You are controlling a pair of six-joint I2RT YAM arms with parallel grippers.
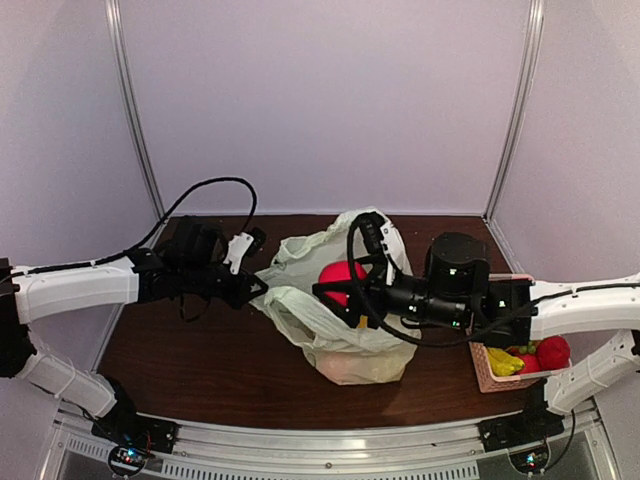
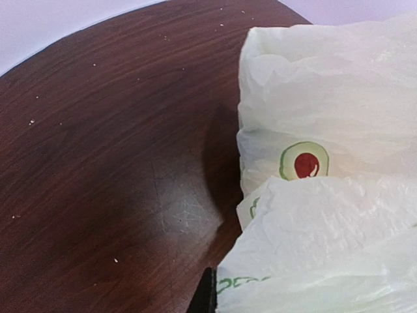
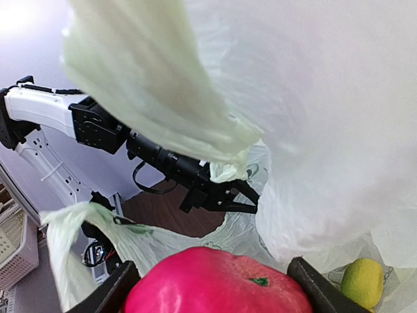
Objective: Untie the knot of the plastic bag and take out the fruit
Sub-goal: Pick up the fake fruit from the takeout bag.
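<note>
The plastic bag (image 1: 340,345) stands slumped in the middle of the table (image 1: 200,350), between the two arms, and its mouth gapes open towards the right arm. We see no knot anywhere; the two handle loops lie apart, so we judge the untying done. The unloading looks underway but not finished. The pink basket (image 1: 483,375) by the right arm's base holds a few yellow and red fruits, and at least one small yellow fruit (image 3: 361,280) lies low inside the bag. What else sits deeper we cannot tell, since the plastic hides it.

The left gripper (image 1: 258,287) is clenched on the bag's left edge and holds that side of the mouth out and up. In the left wrist view the crinkled plastic fills the right half of the picture, right against the finger.

The right gripper (image 3: 212,293) reaches into the open mouth with its jaws spread wide around a round pink-red fruit (image 1: 340,275), one finger on each flank, grasping it. That fruit sits at the level of the bag's rim, with folds of plastic hanging just above and beside it. We judge that it has yet to come clear of the bag and go across to the basket.
</note>
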